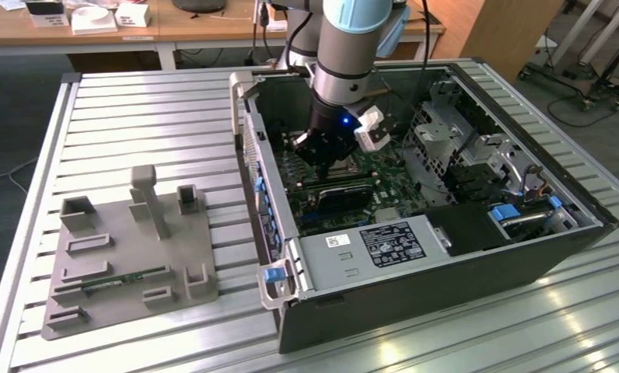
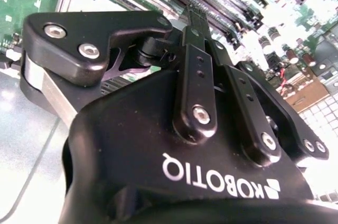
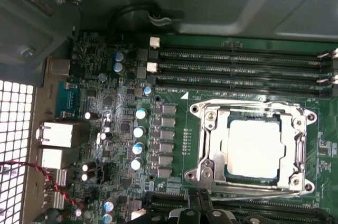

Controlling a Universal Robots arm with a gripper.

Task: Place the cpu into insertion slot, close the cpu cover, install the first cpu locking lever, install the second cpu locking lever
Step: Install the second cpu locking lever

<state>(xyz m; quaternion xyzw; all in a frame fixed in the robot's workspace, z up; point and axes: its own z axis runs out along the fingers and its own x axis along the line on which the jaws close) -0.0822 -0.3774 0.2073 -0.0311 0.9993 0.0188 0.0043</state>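
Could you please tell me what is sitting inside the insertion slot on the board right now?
In the first wrist view the cpu lies inside the insertion slot, its pale metal top showing through the window of the cpu cover. The socket contacts beneath the chip are covered.

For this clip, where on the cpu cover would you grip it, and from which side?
Probably the cpu cover is best taken by one of its thin frame bars, coming from straight above. In the first wrist view it lies flat as a silvery frame around the cpu, with memory slots close beside it, so a sideways approach looks crowded. The gripper sits at its edge.
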